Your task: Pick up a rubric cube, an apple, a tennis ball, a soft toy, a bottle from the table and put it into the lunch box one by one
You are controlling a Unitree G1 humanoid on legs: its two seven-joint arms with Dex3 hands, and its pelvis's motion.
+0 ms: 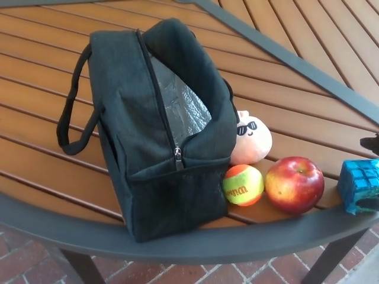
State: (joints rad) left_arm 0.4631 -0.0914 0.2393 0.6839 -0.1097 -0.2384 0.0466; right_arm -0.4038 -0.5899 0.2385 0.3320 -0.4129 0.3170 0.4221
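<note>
So the blue-green plastic puzzle cube (360,184) is sitting at the far right edge of the frame, right at the table's rim, and you can just see bits of the robot's black right hand (370,171) poking in around it: 1 dark piece above, 1 below. Honestly can't tell if the fingers have actually closed on it or are just framing it, too little shows.

Next to it, near but apart, is the shiny red apple (294,184), then the orange-and-yellow tennis ball (243,185) just beside the apple, with the peach plush toy with sunglasses (251,139) behind them, pressed against the bag.

The black fabric lunch box with silver lining (160,124) is unzipped and, as far as I can see, empty. No bottle anywhere in view. Left hand isn't visible.

My read: 0 of 5 packed, cube looks like pick number 1, all on the slatted wooden table (53,65).
</note>
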